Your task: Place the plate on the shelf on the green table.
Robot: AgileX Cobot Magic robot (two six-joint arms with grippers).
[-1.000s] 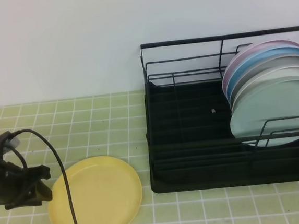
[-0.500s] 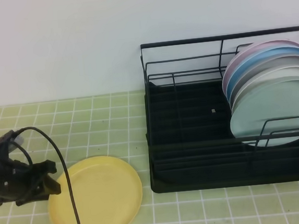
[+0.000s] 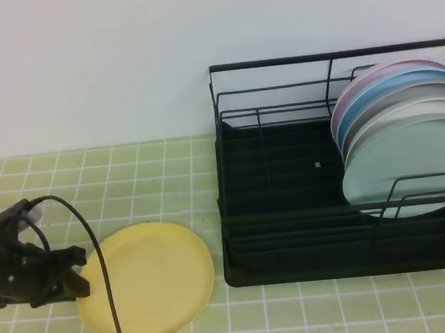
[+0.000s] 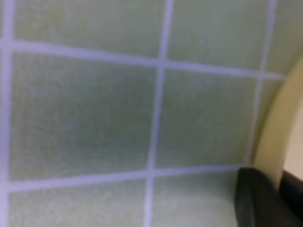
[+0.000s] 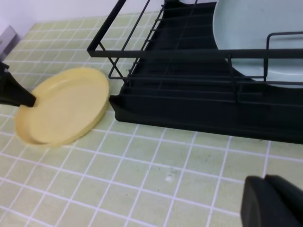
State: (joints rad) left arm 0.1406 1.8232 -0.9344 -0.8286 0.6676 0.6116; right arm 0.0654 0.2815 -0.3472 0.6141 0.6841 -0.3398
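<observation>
High view: the left end effector grips the plate by its left rim, near the bench's front-left corner, beside the shelf. Left wrist: fingers pinch the rim. Right wrist: the right end effector looks clenched.

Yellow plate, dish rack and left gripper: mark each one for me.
yellow plate (image 3: 151, 286), exterior high view, bare centre of the plate.
dish rack (image 3: 286, 176), exterior high view, ribbed black base.
left gripper (image 3: 80, 272), exterior high view, fingertips at the plate's left rim.
</observation>
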